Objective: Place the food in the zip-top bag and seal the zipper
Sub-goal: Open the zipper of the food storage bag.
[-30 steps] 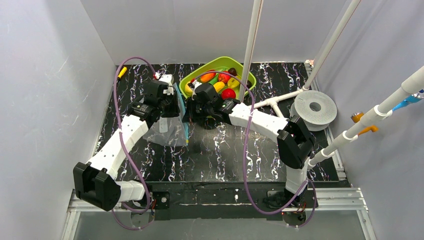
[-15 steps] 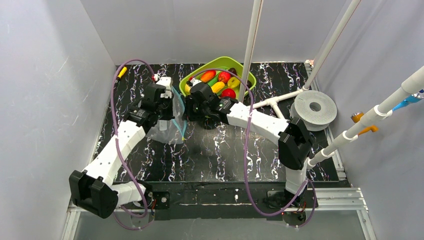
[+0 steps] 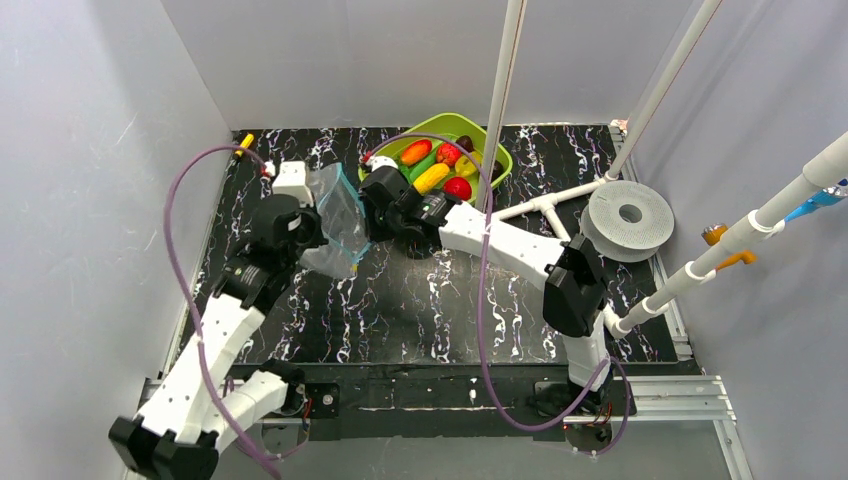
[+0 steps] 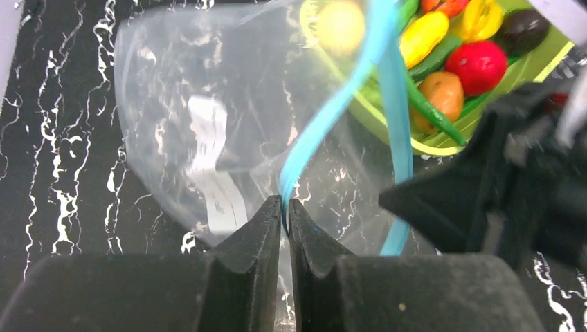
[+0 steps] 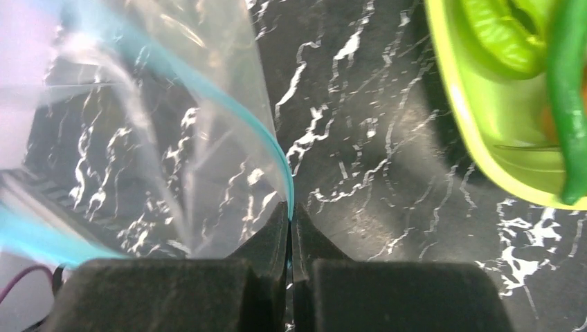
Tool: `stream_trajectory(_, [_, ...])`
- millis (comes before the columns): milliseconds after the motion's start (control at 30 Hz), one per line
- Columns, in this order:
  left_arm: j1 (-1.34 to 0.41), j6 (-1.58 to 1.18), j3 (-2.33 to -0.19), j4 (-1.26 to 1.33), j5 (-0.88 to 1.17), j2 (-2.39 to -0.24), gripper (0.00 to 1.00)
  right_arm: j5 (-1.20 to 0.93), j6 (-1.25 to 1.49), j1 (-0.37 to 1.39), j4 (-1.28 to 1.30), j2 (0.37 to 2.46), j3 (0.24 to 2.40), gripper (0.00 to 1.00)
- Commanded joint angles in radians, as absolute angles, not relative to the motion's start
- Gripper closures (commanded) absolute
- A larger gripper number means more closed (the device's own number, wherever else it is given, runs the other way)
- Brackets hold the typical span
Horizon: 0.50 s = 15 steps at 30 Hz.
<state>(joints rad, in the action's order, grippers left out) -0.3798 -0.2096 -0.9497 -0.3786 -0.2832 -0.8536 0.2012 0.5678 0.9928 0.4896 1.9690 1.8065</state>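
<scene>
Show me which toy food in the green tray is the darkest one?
The dark brownish-purple piece, lying next to the round red one in the green tray. All the others are bright: red, yellow, orange or green.

I hold the clear, crinkly bag [image 3: 335, 215] upright, my left gripper [image 4: 285, 207] and right gripper [image 5: 291, 211] each pinching one strip of its teal zipper [image 4: 331, 114], mouth parted. The glossy toy food [image 3: 432, 175] lies piled in the lime tray [image 5: 484, 138] beside it.
</scene>
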Motion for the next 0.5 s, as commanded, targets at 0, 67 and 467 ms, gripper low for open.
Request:
stream_trajectory(0, [-0.382, -0.226, -1.01, -0.429, -0.313, -0.974, 0.9, 0.163, 0.533, 1.035, 0.423, 1.886, 1.852, 0.99])
stream_trajectory(67, [-0.382, -0.228, -1.021, -0.448, -0.335, -0.993, 0.88, 0.145, 0.542, 1.035, 0.414, 1.882, 1.851, 0.99])
stream_trajectory(467, [-0.383, -0.219, -1.011, -0.44, -0.328, -0.972, 0.82, 0.086, 0.561, 1.035, 0.376, 1.87, 1.817, 0.99])
